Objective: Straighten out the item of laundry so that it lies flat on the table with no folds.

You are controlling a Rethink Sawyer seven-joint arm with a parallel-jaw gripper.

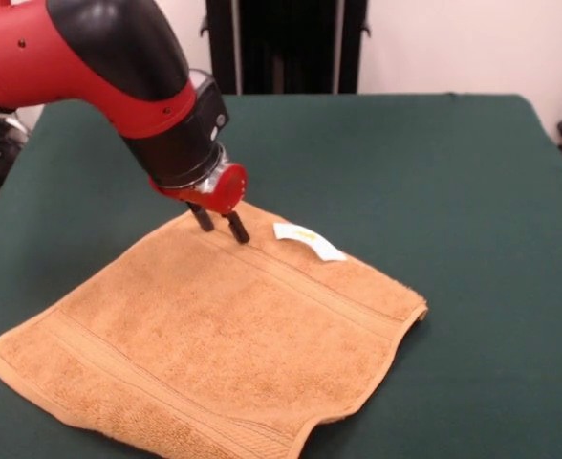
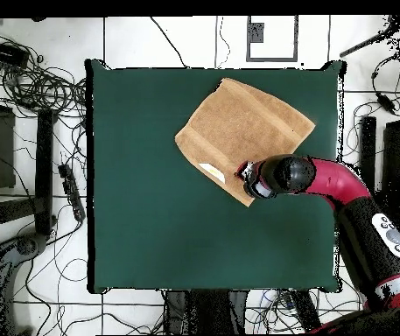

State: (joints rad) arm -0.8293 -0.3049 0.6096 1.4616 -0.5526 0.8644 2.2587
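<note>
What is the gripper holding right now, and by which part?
It is holding nothing. The gripper has its fingertips down at the far corner of the towel, near the white tag, but no cloth is visibly pinched or lifted.

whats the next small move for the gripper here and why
Probably lift clear and check: the gripper stands at the far corner of the towel, jaws fully open, near its white tag. The towel looks nearly flat on the table; only the right edge curls slightly.
</note>
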